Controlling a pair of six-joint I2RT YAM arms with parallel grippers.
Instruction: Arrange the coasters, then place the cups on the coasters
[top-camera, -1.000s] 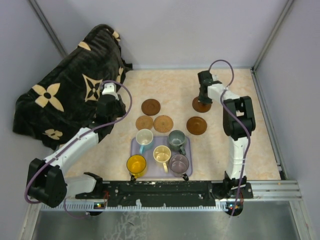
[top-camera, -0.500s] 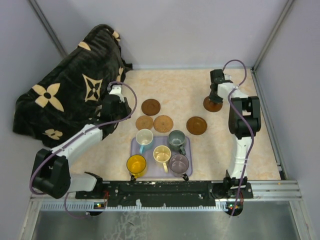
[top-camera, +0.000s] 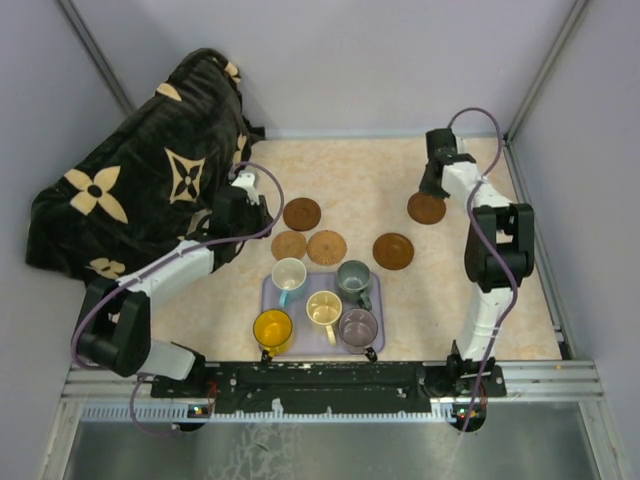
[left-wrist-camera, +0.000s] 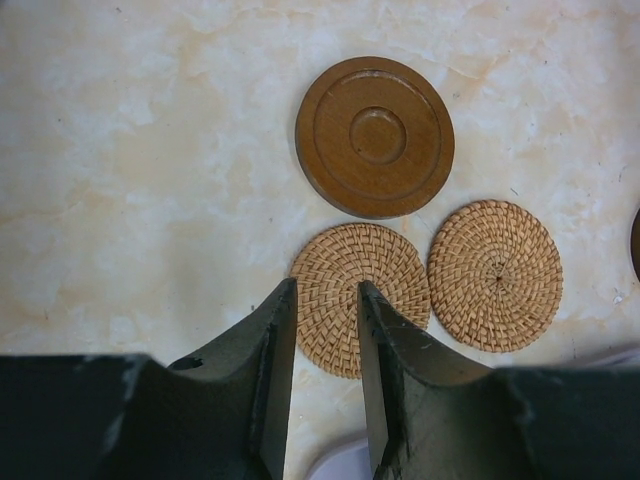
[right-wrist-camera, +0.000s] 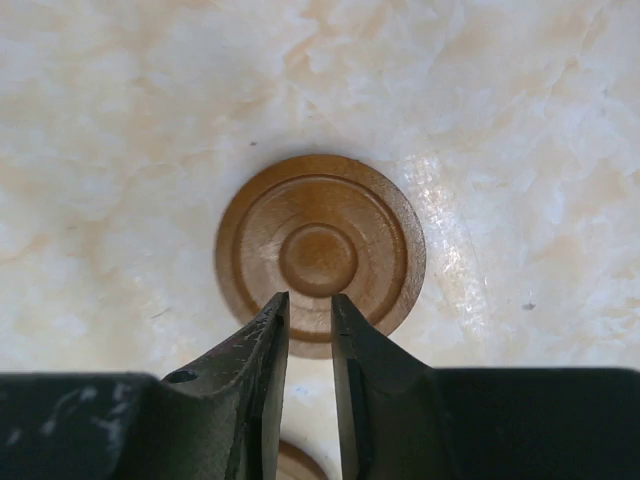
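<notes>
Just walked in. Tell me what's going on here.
The robot is laying out coasters. The right claw hovers, slightly parted, over a dark wooden coaster lying flat at the far right of the table. The left claw hangs, also slightly parted, above the edge of a woven coaster, beside a second woven coaster. All five cups sit on the lavender tray; none is on a coaster yet.

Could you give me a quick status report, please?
Left gripper ajar above round tan woven coaster. Right gripper ajar over dark brown wooden round coaster, lying flat. Five cups clustered at lavender rectangular tray. Nothing blocking.
</notes>
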